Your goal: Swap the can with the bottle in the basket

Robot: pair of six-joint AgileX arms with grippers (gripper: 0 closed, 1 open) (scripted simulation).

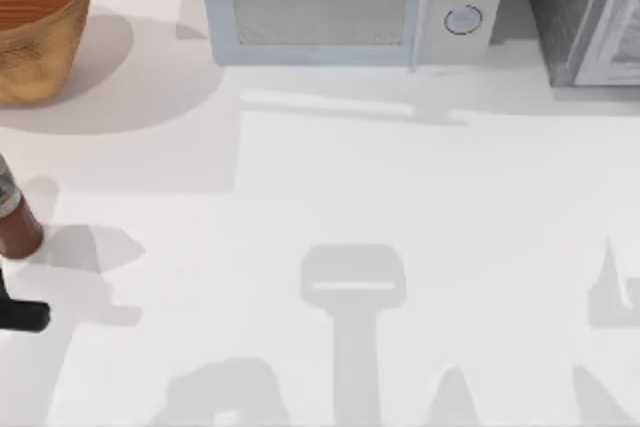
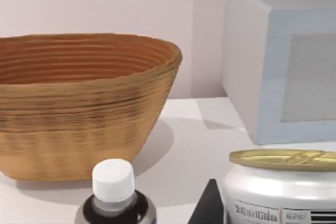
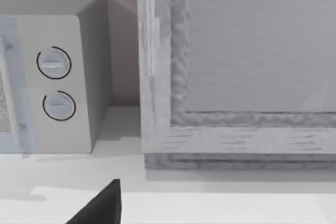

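Observation:
The wicker basket [image 1: 35, 32] stands at the table's far left corner; in the left wrist view the basket [image 2: 79, 103] is upright and I can see its inner far wall. A dark reddish-brown bottle [image 1: 12, 219] with a grey band stands on the table at the left edge, in front of the basket. The left wrist view shows the bottle's white cap [image 2: 113, 181] close by, and the gold-topped white can [image 2: 283, 184] beside it. A dark part of my left gripper [image 2: 210, 207] shows between the two, right against the can. A black piece of the left arm [image 1: 22, 315] reaches in at the left edge. My right gripper [image 3: 100, 207] hangs before the grey cabinet.
A pale blue-grey microwave [image 1: 345, 7] stands along the back middle. A grey cabinet [image 1: 585, 12] fills the back right corner. Bare white table [image 1: 350, 207] spreads across the middle and right.

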